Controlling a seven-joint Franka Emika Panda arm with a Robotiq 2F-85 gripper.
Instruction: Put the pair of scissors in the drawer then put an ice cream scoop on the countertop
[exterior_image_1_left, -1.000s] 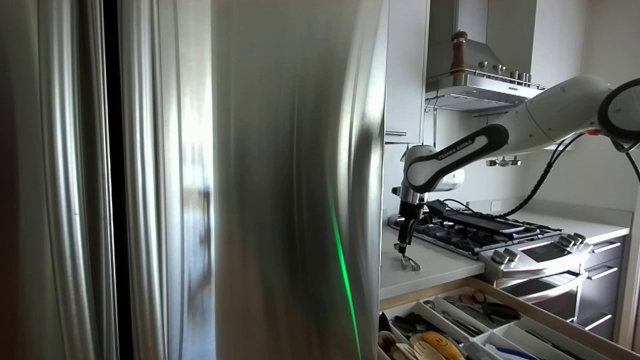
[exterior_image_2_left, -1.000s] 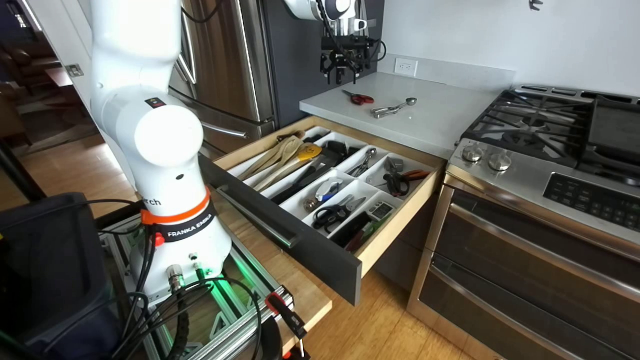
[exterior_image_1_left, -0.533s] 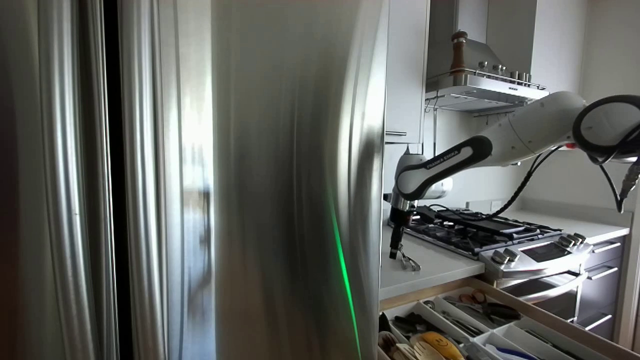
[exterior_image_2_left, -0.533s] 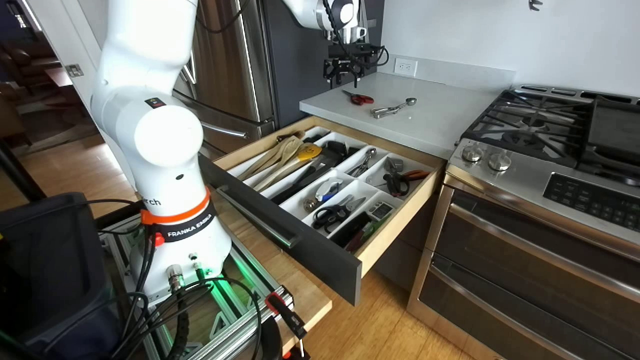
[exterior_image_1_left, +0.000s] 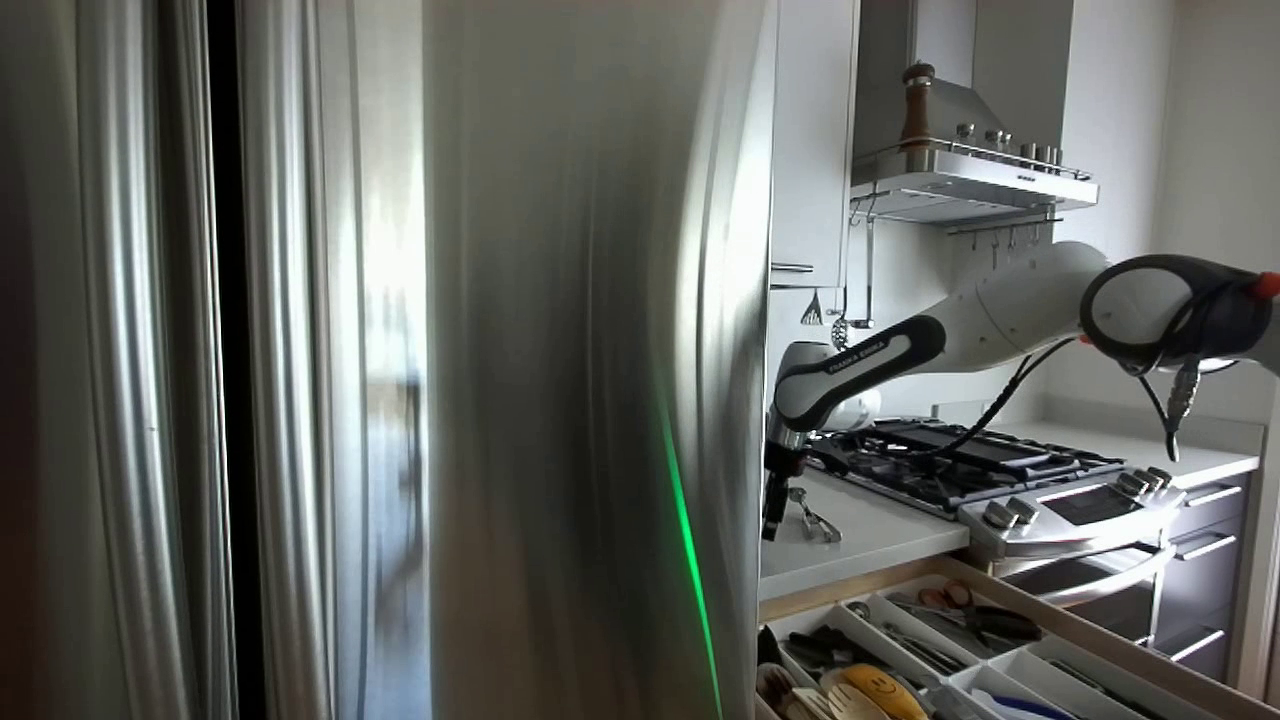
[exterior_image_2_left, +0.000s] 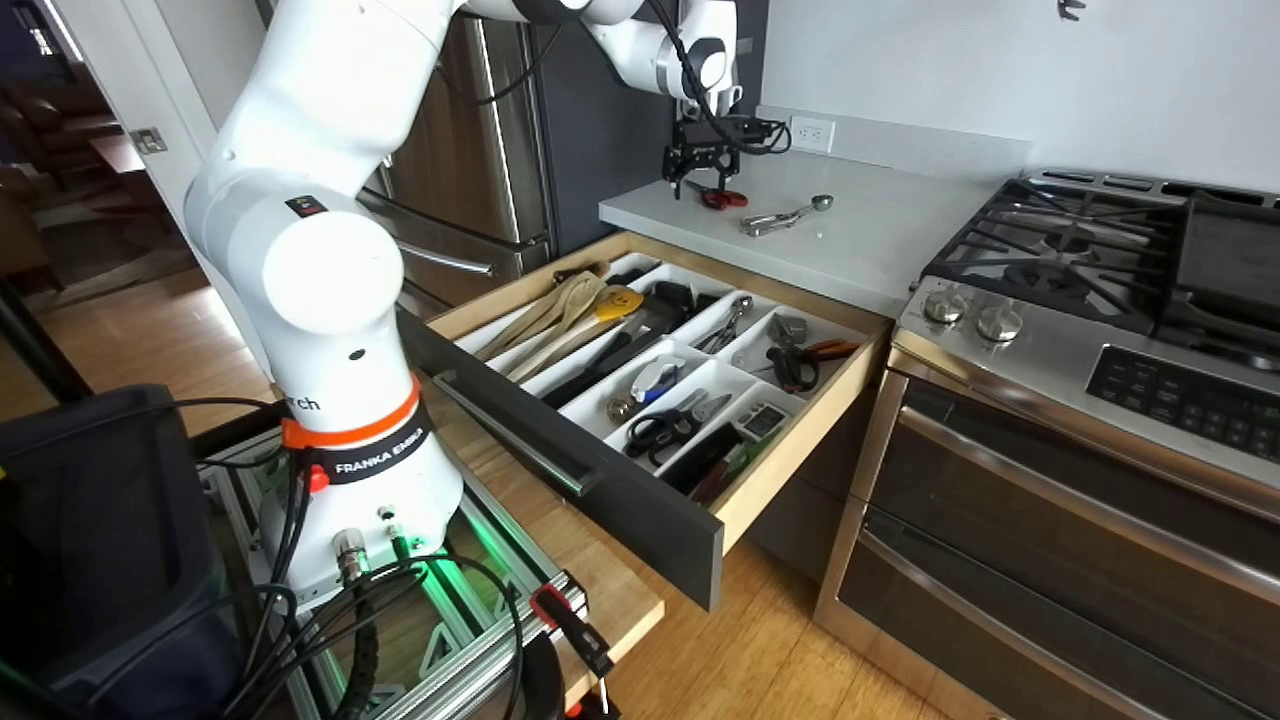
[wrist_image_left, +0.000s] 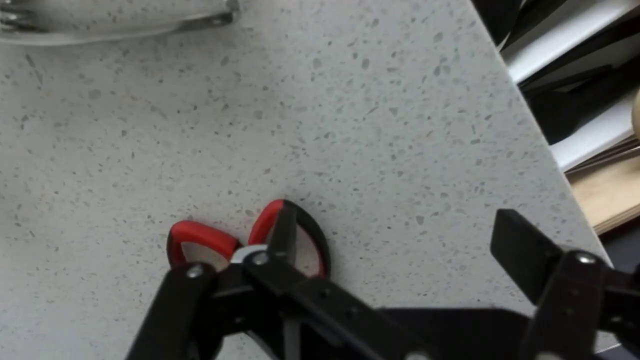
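The claw (wrist_image_left: 399, 237) hangs low over the pale, speckled worktop (exterior_image_2_left: 870, 225), released, its two fingers spread wide. Close under it lie the scissors (wrist_image_left: 261, 222), flat on the worktop; in the wrist view one finger hides part of their red and black handles, and whether it touches them I cannot tell. A little farther from the claw, near the scissors but apart from them, the metal ice cream scoop (exterior_image_2_left: 784, 218) lies on the worktop too; the wrist view catches only part of it. The fridge (exterior_image_1_left: 560, 300) stands at the claw's end of the worktop. Lower than the claw, the drawer (exterior_image_2_left: 805, 440) is pulled out from under the worktop's edge and shows in both exterior views, pale wood sides around white compartments. Its portion nearer the claw holds wooden utensils (exterior_image_2_left: 570, 300) and a yellow utensil (exterior_image_2_left: 618, 303) with a smiling face; farther off, in separate compartments, are black-handled shears (exterior_image_2_left: 686, 416) and an orange-handled tool (exterior_image_2_left: 832, 350). Across the worktop from the claw is the steel stove (exterior_image_2_left: 1045, 345) with black grates. Farther from the claw, and well above it, a range hood (exterior_image_1_left: 1010, 172) carries a wooden pepper mill (exterior_image_1_left: 916, 110).
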